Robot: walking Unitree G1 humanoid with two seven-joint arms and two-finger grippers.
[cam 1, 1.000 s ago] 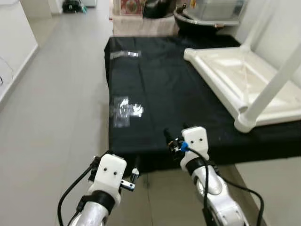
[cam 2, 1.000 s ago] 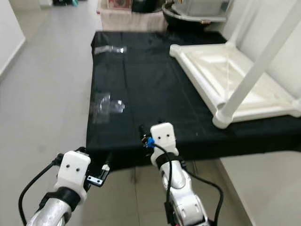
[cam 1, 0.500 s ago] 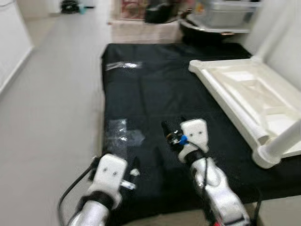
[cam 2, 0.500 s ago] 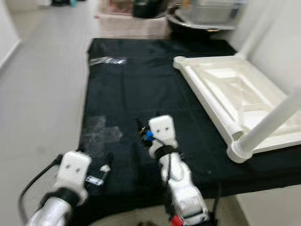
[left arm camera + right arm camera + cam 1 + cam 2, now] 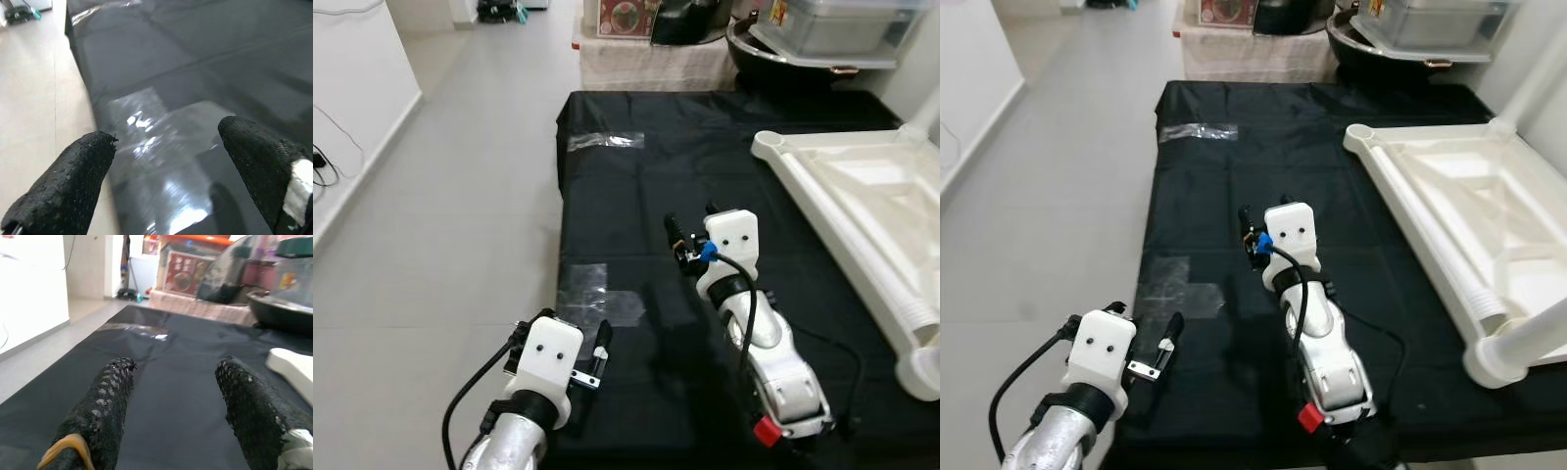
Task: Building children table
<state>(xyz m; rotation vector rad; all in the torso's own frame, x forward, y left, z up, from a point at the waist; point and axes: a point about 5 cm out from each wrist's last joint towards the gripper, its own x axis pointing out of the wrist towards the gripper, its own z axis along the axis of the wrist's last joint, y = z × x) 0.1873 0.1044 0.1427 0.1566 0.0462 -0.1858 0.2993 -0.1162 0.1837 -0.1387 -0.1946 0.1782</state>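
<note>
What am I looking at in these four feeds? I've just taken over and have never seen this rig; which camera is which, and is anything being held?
This is a humanoid robot with two silver arms, each ending in an end effector of two black fingers. The two wide pictures come from its head camera, looking down over a black mat on a table top. The left end effector hovers by the mat's near left edge, above some clear tape. The right end effector reaches out over the middle of the mat. The other two pictures look along each arm's own fingers; both pairs stand open and hold nothing. To the right lies the white children's table, upside down, with one leg fitted at its near corner. A second patch of clear tape lies farther up the mat.
</note>
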